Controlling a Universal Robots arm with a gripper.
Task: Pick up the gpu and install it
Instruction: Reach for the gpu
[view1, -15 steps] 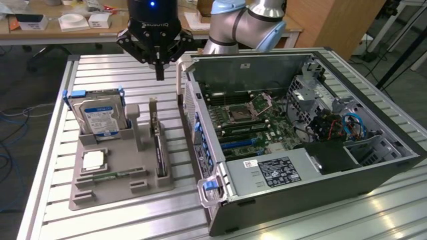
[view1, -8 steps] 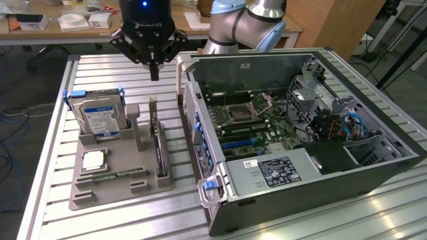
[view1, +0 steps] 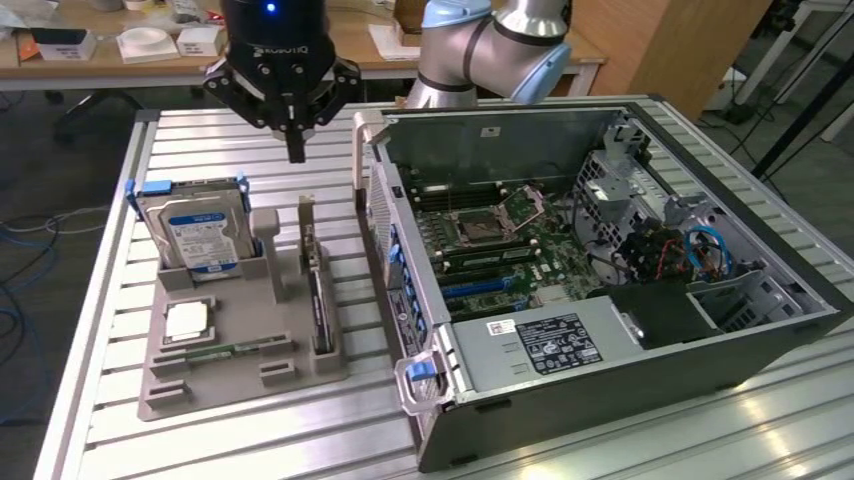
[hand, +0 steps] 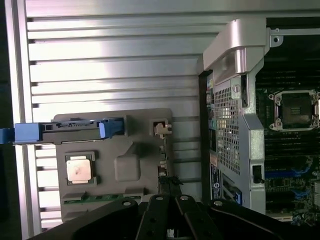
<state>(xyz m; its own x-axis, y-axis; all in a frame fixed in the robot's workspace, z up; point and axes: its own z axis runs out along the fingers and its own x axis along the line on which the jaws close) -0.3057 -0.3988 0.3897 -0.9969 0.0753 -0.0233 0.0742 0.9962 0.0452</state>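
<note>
Tool (view1: 296, 150) pressed together, empty, hovering above gpu (view1: 318, 300) standing on edge in grey tray (view1: 200, 395)

On slatted table (view1: 187, 140), at the exterior view's left of open computer case (view1: 601, 400): parts tray (view1: 300, 375). In tray, upright at far end, hard drive (view1: 198, 230); on edge along the case side, gpu (view1: 318, 300); flat nearer the front, processor chip (view1: 187, 320), then memory stick (view1: 234, 351). Above gpu's far end, apart: gripper (view1: 295, 152).

A wooden desk (view1: 120, 66) stands behind the slatted metal table (view1: 80, 330)
</note>
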